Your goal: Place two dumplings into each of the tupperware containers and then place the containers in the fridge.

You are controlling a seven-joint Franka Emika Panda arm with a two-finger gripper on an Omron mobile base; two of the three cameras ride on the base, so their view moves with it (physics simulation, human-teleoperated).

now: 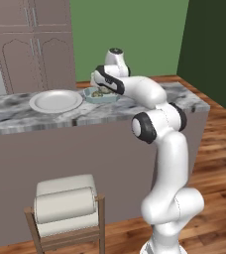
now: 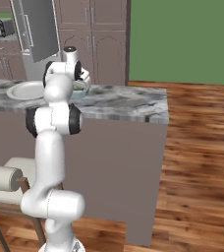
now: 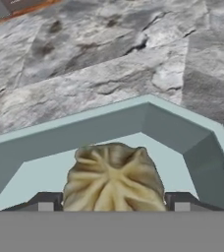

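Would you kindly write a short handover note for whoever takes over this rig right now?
Gripper: open, low inside a tupperware container, fingertips either side of a dumpling; whether it touches cannot be told.
That container sits on the marble counter right of the white plate, which looks empty.
Fridge: door open behind the counter.
Done: at least one dumpling in this container.
Left: confirm two dumplings per container, then move the containers to the fridge.
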